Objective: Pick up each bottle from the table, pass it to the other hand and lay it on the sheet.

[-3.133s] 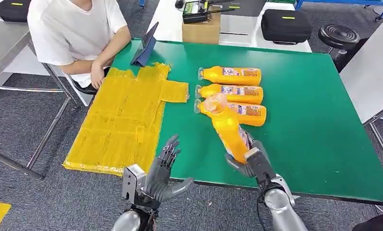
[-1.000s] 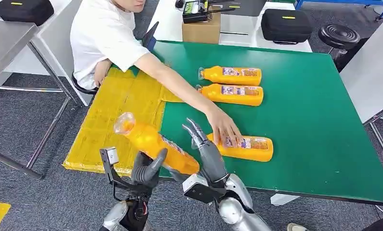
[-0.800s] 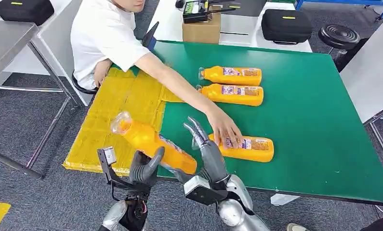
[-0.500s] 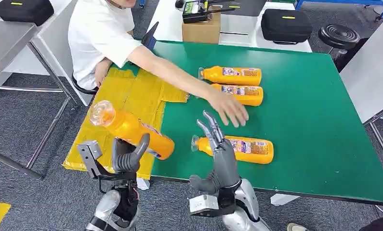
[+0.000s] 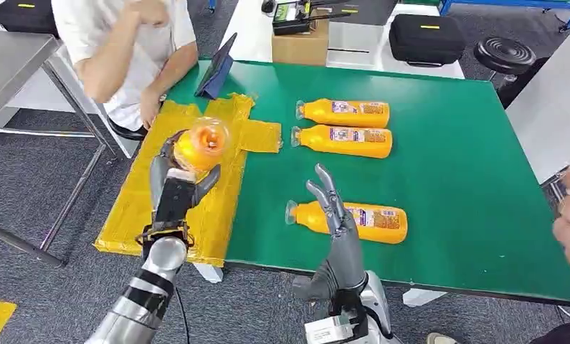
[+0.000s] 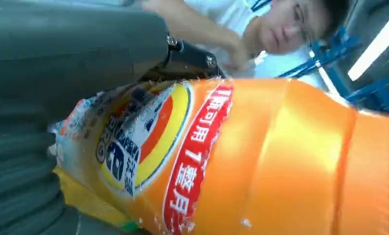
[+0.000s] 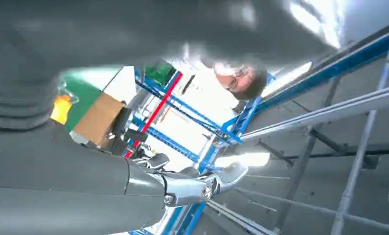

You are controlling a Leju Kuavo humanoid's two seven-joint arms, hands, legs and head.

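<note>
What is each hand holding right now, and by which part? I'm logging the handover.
The left hand grips an orange bottle around its labelled body, cap end up. The right hand holds nothing.

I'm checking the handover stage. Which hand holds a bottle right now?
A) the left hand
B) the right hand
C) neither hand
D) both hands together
A: the left hand grips the orange bottle above the yellow sheet, while the right hand is raised with fingers spread, holding nothing.
</note>
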